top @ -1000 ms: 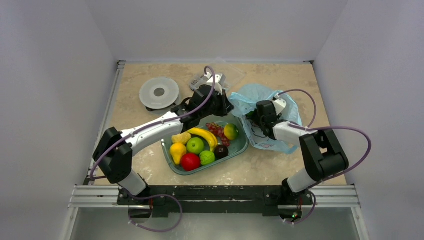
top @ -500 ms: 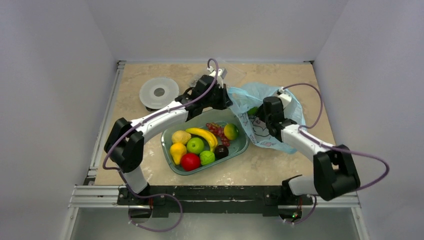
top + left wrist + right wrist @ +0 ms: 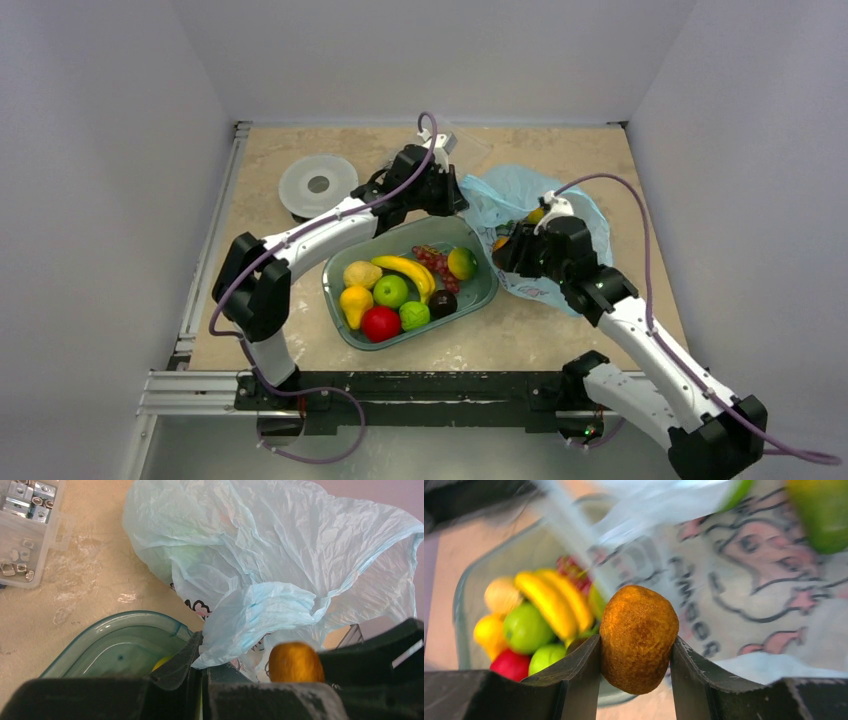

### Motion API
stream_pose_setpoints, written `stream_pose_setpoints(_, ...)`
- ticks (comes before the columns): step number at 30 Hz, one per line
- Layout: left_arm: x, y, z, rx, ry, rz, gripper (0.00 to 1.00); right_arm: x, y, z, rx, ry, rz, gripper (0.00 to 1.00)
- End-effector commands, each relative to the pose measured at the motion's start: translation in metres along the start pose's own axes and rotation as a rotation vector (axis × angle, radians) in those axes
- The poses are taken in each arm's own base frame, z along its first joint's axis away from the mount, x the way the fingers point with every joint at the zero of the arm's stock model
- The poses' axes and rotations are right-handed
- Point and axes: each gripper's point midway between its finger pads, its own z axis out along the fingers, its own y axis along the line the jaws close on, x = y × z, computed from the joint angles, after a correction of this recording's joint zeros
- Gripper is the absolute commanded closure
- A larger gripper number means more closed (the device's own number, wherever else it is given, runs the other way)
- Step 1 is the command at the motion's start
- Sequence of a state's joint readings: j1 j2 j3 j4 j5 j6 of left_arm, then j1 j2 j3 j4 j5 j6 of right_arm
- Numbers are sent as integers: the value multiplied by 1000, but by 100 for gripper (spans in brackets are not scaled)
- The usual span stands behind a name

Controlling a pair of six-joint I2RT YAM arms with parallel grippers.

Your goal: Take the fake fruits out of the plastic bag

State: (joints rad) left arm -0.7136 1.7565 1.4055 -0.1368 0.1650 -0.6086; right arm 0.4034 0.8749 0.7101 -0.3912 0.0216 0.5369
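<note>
The light-blue plastic bag (image 3: 520,188) lies right of the tray, with a line drawing on its side (image 3: 749,575). My left gripper (image 3: 455,198) is shut on a fold of the bag's edge (image 3: 235,630) and holds it up. My right gripper (image 3: 500,250) is shut on the small orange fruit (image 3: 639,637), held in the air between the bag and the tray. That fruit also shows in the left wrist view (image 3: 294,661). The green-and-orange mango-like fruit (image 3: 821,510) lies on the bag. A green fruit (image 3: 736,490) shows at the frame's top edge.
A teal tray (image 3: 478,297) in the middle holds a banana (image 3: 405,270), a pear, grapes, red and green apples and other fruits. A clear box of small parts (image 3: 25,525) and a round white lid (image 3: 318,185) lie at the back.
My right gripper has drawn back out of the bag toward the tray with the orange fruit in it. My left gripper has shifted a little farther back, still holding the bag's edge.
</note>
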Motion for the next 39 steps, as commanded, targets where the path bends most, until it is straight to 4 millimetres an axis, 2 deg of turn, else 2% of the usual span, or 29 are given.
stream_pose_setpoints(1,-15,-13,1,48,-28,2,100,41,53,-20,-201,130,-127,100)
stream_pose_setpoints(4,-13,-14,-1,50,-18,-4,100,55,78,-21,-208,134,-190,100)
stream_pose_setpoints(6,-12,-14,-3,47,-14,-7,100,54,86,-17,-166,111,-216,100)
stream_pose_setpoints(11,-11,-13,-8,38,-8,-9,100,58,59,7,42,112,-270,100)
stream_pose_setpoints(13,-10,-13,-9,38,-9,-9,100,61,57,12,49,109,-284,99)
stream_pose_setpoints(16,-9,-12,-8,36,-5,-11,100,68,64,17,20,127,-276,87)
stream_pose_setpoints(19,-6,-11,-6,36,1,-18,100,73,64,18,20,138,-272,69)
stream_pose_setpoints(24,-3,-11,-4,40,10,-23,100,68,69,12,-3,128,-256,35)
stream_pose_setpoints(26,-4,-11,-4,42,10,-22,100,69,76,6,-46,140,-236,26)
stream_pose_setpoints(28,-4,-11,-5,39,7,-19,100,61,73,1,-34,107,-221,20)
stream_pose_setpoints(31,-5,-11,-7,40,5,-13,100,45,65,-9,-1,45,-200,20)
stream_pose_setpoints(34,-5,-12,-9,42,4,-14,100,26,46,-14,82,-24,-147,23)
stream_pose_setpoints(35,-5,-12,-9,45,2,-17,100,20,36,-14,119,-45,-118,28)
stream_pose_setpoints(37,-5,-13,-9,51,0,-25,100,8,15,-13,199,-94,-38,45)
stream_pose_setpoints(39,-3,-13,-8,56,1,-38,100,0,0,-10,244,-142,24,51)
